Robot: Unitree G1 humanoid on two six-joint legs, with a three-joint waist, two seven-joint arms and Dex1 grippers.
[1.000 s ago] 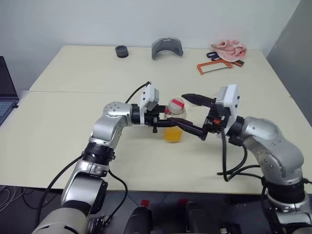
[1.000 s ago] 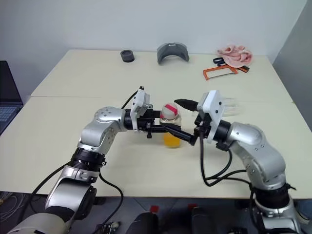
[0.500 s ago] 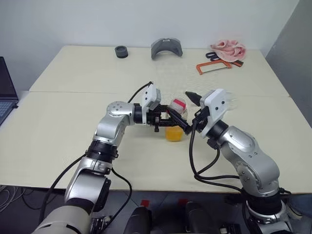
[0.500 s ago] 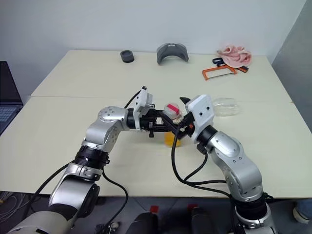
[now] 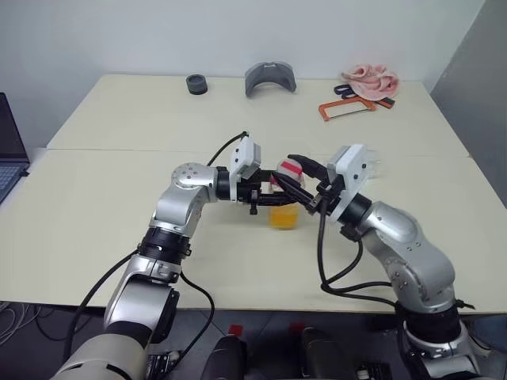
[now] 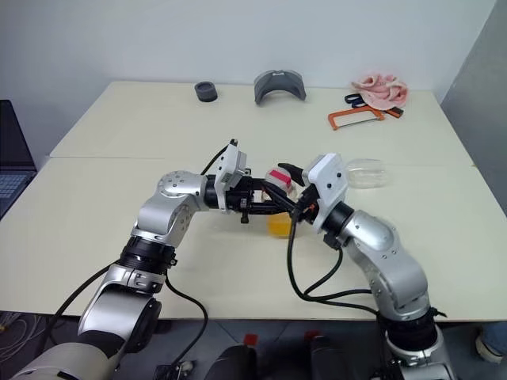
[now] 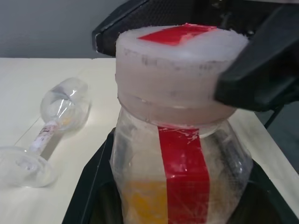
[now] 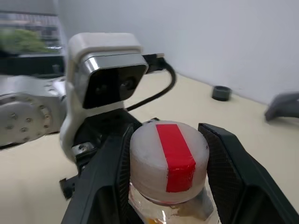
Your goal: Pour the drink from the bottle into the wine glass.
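Observation:
My left gripper (image 5: 279, 199) is shut on the body of the bottle (image 7: 140, 158) and holds it upright over the table's middle. The orange drink (image 5: 283, 218) fills the bottle's lower part. A red stripe runs up its side and across the white cap (image 8: 168, 149). My right gripper (image 8: 168, 156) reaches in from the right, one black finger pressed on each side of the cap. The wine glass (image 6: 367, 174) lies on its side on the table behind my right wrist, and its foot and stem show in the left wrist view (image 7: 32, 154).
Along the table's far edge are a black round piece (image 5: 197, 83), a grey curved part (image 5: 270, 77), a pink cloth (image 5: 370, 79) and an orange hacksaw (image 5: 352, 108). A laptop (image 5: 9, 150) stands off the table's left side.
My right gripper's fingers, spread wide a second ago, have come together onto the bottle's cap. The left gripper and the bottle have stayed where they were.

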